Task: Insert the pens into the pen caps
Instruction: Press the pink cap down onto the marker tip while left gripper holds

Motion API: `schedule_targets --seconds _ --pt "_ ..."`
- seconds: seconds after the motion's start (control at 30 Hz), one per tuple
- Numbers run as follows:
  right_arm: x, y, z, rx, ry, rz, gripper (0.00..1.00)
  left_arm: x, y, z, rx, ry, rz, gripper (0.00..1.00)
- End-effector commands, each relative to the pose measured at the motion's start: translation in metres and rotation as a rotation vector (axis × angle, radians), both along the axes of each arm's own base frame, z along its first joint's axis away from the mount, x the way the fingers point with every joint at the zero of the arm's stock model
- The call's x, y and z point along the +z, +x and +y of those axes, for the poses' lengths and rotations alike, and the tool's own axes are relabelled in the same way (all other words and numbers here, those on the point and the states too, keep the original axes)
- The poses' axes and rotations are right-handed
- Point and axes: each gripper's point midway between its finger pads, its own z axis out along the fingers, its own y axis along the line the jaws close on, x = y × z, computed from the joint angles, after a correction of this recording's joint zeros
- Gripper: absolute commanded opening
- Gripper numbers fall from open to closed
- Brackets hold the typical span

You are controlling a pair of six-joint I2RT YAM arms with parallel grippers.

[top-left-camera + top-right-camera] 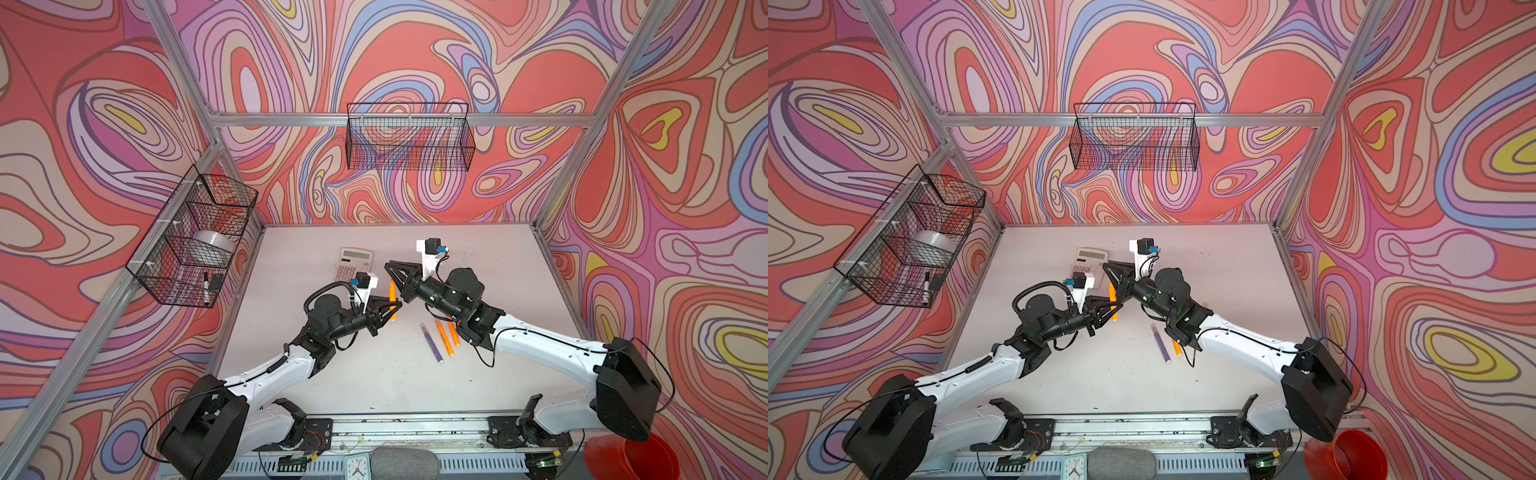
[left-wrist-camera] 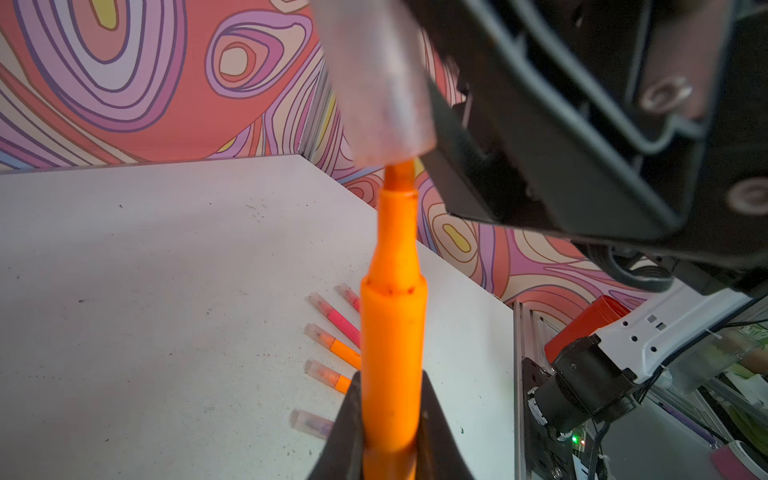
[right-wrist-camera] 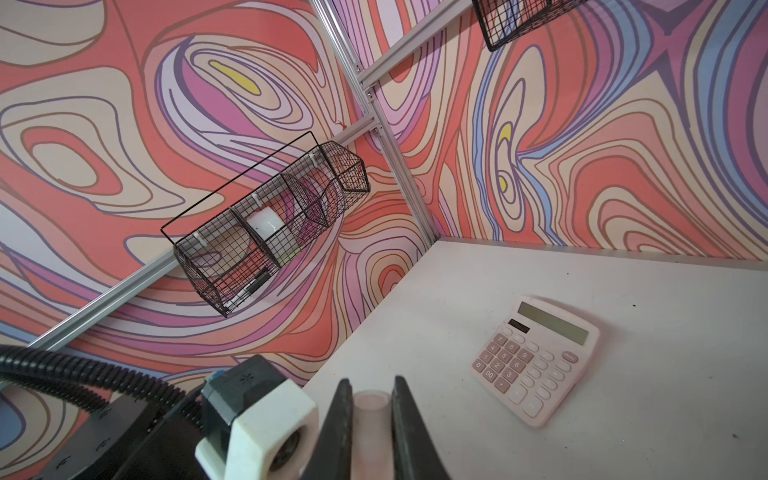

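1. The left gripper (image 2: 390,386) is closed tight on an orange pen (image 2: 392,316). Both jaws press the sides of the barrel.
2. The pen lies across these jaws rather than along them. Its longer part, with the stepped, tapered nib end, sticks out on 1 side.
3. The right gripper (image 3: 371,390) is clamped on a pale, translucent pen cap (image 3: 370,409). The cap sits between the 2 jaws, with its round end showing at their tips.
4. In the left wrist view the cap is in line with the held pen, just past its nib. The nib's end meets the cap's open mouth (the cap is blurred, so how far the nib has entered cannot be told). A short stretch of nib shows between the cap's rim and the pen's shoulder.
5. In both top views the 2 sets of jaws come together tip to tip above the table (image 1: 374,386), with the held pen between them.
6. 5 more pens lie side by side on the table, well apart from both sets of jaws, and each has a cap on. They are 1 purple pen (image 2: 312,424), 2 orange table pens (image 2: 347,353) and 2 pink pens (image 2: 343,324).
7. A pink calculator (image 3: 536,359) lies flat on the table beyond the right jaws, touching neither gripper.
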Motion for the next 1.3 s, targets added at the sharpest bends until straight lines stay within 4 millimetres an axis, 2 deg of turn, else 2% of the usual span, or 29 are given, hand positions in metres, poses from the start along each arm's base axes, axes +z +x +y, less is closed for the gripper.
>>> schedule_targets --seconds 0.0,0.23,0.53,0.9,0.97,1.27 --pt "-0.002 0.002 -0.003 -0.028 0.001 -0.007 0.01 0.013 -0.005 0.000 -0.012 -0.036 -0.044 0.00" --pt "-0.007 0.000 -0.005 -0.028 0.005 0.001 0.01 0.011 -0.003 0.002 0.006 -0.035 -0.037 0.00" --pt "-0.018 -0.013 -0.007 0.013 0.020 0.020 0.01 0.012 -0.002 0.002 0.006 -0.043 -0.030 0.00" --pt "-0.027 -0.031 0.001 0.086 0.022 0.026 0.01 0.015 -0.005 0.001 -0.005 -0.062 -0.038 0.00" --pt "-0.029 -0.035 0.003 0.108 0.020 0.026 0.03 0.016 -0.006 0.002 -0.009 -0.068 -0.043 0.00" --pt "-0.047 -0.044 -0.001 0.128 -0.034 0.030 0.22 0.025 -0.015 0.001 -0.049 -0.095 -0.077 0.00"
